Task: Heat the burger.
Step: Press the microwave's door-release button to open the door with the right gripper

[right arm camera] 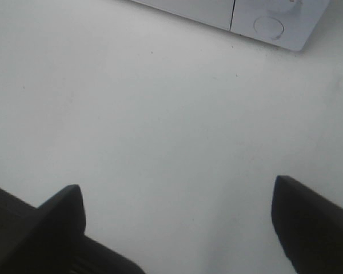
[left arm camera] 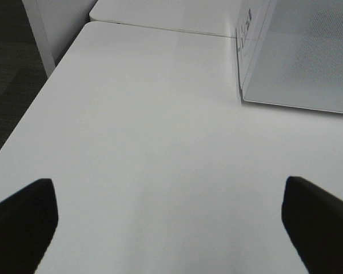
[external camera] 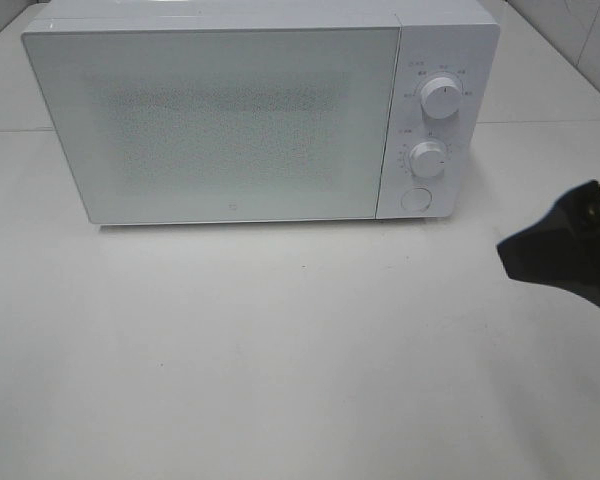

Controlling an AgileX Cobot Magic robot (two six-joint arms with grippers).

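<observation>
The burger is out of view in every frame. A white microwave [external camera: 230, 110] stands at the back of the white table with its door shut; two dials [external camera: 441, 96] and a round button [external camera: 415, 199] are on its right panel. My right gripper [external camera: 555, 250] hovers at the right edge of the high view, in front of and to the right of the microwave. In the right wrist view it [right arm camera: 177, 228] is open and empty above bare table, the microwave's button corner [right arm camera: 268, 25] ahead. My left gripper [left arm camera: 168, 222] is open and empty over the table, left of the microwave [left arm camera: 297, 57].
The white table [external camera: 280, 350] spreads in front of the microwave. Its left edge [left arm camera: 23, 125] drops to a dark floor in the left wrist view. A seam with a second table [left arm camera: 160, 29] runs behind.
</observation>
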